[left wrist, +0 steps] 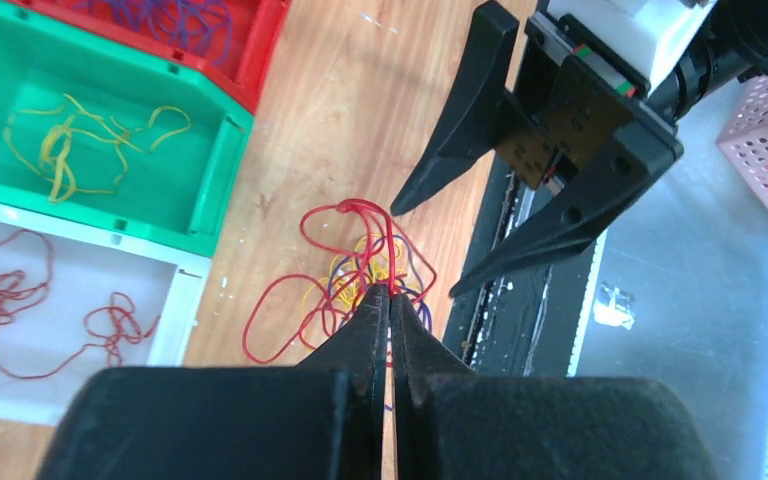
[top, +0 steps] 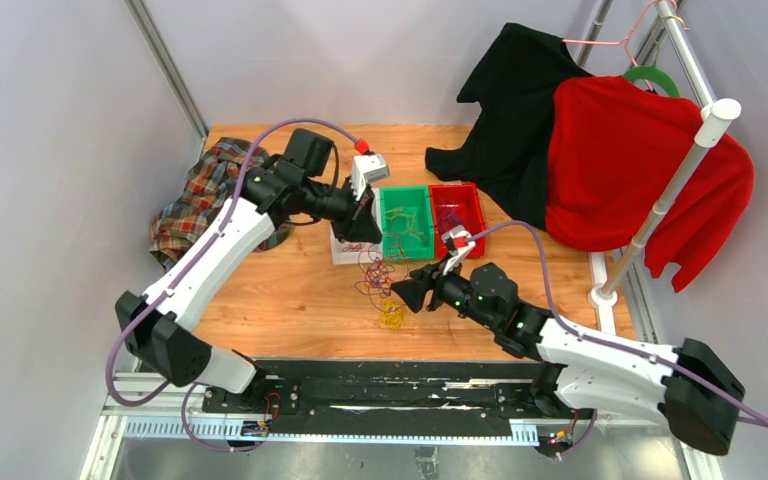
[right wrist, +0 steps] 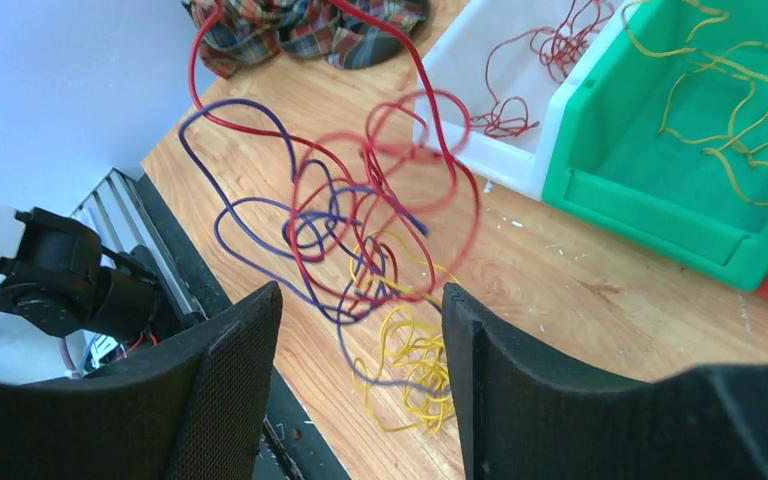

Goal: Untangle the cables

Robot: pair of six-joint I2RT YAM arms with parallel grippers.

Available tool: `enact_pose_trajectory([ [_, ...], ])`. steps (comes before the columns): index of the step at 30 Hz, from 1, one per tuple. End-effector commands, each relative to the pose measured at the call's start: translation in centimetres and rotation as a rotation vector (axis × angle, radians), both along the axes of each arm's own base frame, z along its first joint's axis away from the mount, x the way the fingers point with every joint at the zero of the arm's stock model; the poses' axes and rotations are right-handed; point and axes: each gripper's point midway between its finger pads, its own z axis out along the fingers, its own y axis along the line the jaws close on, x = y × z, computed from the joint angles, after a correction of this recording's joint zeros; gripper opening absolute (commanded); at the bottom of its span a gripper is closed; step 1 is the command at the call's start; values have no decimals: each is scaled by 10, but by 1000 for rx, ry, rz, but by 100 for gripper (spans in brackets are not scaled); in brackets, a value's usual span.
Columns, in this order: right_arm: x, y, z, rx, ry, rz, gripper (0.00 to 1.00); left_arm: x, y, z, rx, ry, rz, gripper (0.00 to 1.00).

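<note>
My left pincer [left wrist: 390, 293] is pressed together on a red cable [left wrist: 388, 245]. That strand is one of the cables [top: 378, 275] knotted on the tabletop [top: 290, 300], just on the near side of the bins. It runs straight up from the knot into my fingertips. In the right wrist view its loops hang raised above the wood, with purple loops [right wrist: 250, 215] threaded through them. A yellow bundle [right wrist: 412, 372] lies flat on the tabletop under the hanging part, and a few yellow turns are caught up in the red and purple.

My right pincer [right wrist: 360, 295] has its jaws wide apart and grips nothing. The raised loops hang in front of the gap between its two fingers. From the left wrist view, one of its fingertips sits just beside the top of the red loop. I cannot tell whether it touches.

Three bins stand side by side beyond the knot. The white bin [left wrist: 182, 310] holds dark red cables [left wrist: 0, 290]. The green bin [left wrist: 222, 170] next to it holds yellow cables [left wrist: 60, 150]. The red bin [left wrist: 260, 50] on its other side holds purple cables [left wrist: 175, 20].

A plaid cloth [top: 200, 195] lies crumpled at the far left of the tabletop, beside my left arm. At the far right, a black garment [top: 520, 110] and a red garment [top: 630, 165] hang from a rack.
</note>
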Motion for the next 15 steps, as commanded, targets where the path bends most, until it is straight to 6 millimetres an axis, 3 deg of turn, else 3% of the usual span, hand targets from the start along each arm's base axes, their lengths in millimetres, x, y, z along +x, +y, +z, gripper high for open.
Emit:
enact_pose_trajectory([
  [1,5,-26,9,-9,-18,-81,61,2,10,19,7,-105,27,1],
  [7,20,-35,51,-7,-100,-152,63,-10,9,20,8,-113,1,1],
  [10,29,-22,77,1,-145,-142,70,-16,7,23,3,-117,-9,1],
  [15,50,1,90,-17,-177,-148,72,-25,8,28,-2,-117,-31,1],
])
